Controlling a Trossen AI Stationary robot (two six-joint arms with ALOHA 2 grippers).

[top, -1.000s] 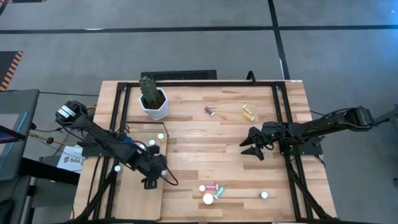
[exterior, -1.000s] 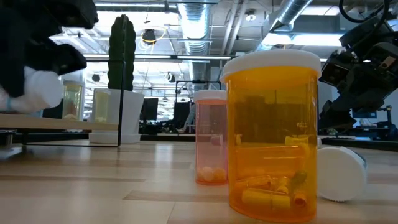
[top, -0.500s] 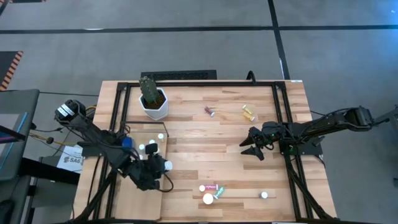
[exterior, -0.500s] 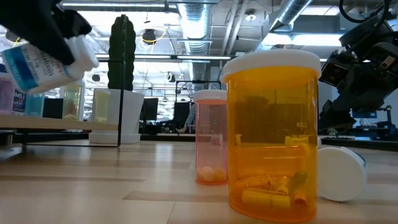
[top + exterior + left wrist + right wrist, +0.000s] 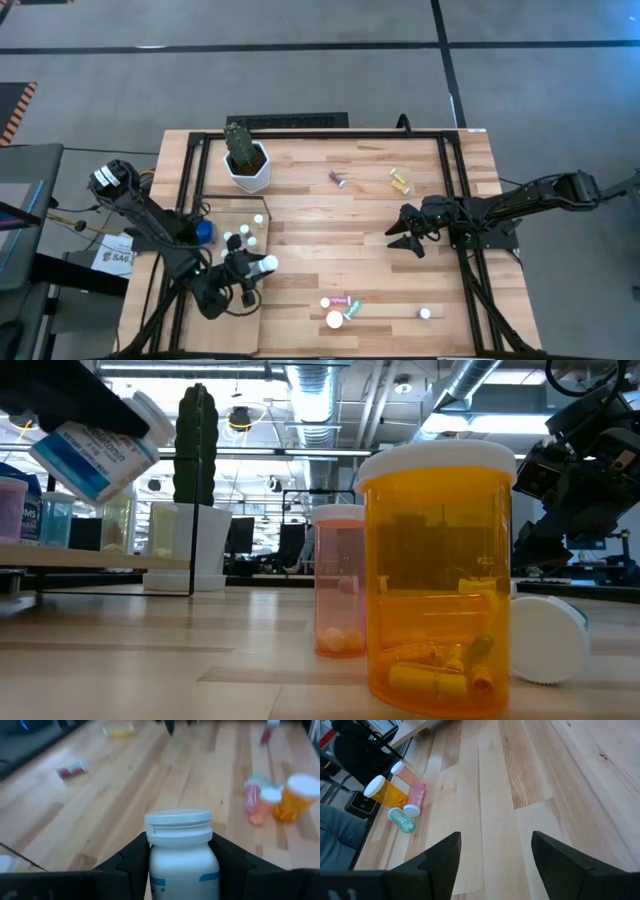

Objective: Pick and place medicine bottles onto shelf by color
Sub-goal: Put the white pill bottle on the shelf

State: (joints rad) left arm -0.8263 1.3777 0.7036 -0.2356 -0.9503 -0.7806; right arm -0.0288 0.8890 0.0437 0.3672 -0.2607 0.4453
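Observation:
My left gripper [image 5: 252, 268] is shut on a white medicine bottle [image 5: 262, 265] with a blue-banded label over the shelf [image 5: 225, 320], a pale board at the table's near left. In the low view the bottle [image 5: 98, 445] hangs tilted at the upper left. A blue bottle [image 5: 203, 232] and several white-capped bottles [image 5: 249, 229] stand on the shelf. An amber bottle [image 5: 334, 320], a pink one [image 5: 340, 300] and a green one [image 5: 353, 311] sit near the front edge. My right gripper [image 5: 404, 240] is open and empty at the centre right. My left gripper pinches the white bottle's body just below its cap [image 5: 181, 844] between its two fingers [image 5: 134, 856], one on each side. The fingers lie along the bottle, with the cap past their tips. The bottle is lifted clear of the shelf and tilted, cap toward the table's right.
A white hexagonal pot [image 5: 247, 168] with a cactus stands at the far left. A pink bottle [image 5: 337, 179] and a yellow one [image 5: 400, 181] lie at the far centre. A white-capped bottle stands near the front right. A black frame [image 5: 452, 200] borders the table.
My left gripper has risen over the shelf with the white bottle and turned toward the table's right. The bottle has gone from low at the shelf to lifted clear and tipped, cap toward the right. The blue bottle on the shelf has come into sight.

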